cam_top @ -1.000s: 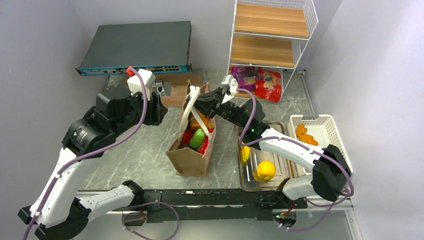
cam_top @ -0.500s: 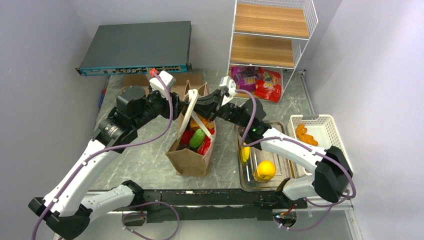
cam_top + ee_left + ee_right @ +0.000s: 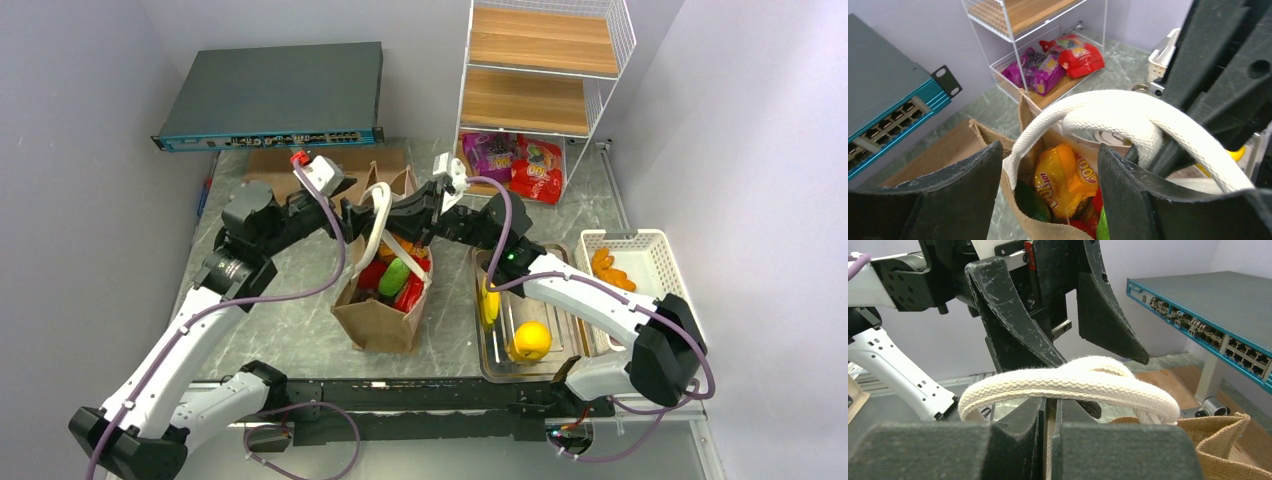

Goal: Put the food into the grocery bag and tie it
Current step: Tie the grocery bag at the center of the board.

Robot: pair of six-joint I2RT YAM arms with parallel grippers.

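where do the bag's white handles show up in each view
top external: handles at centre, standing up above the bag.
left wrist: arching across the upper middle.
right wrist: looped across the centre.
shared landmark: network switch, top left, left edge, right side.

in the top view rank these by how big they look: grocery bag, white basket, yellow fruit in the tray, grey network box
1. grey network box
2. grocery bag and white basket: too close to rank, and the arms hide part of the bag
3. yellow fruit
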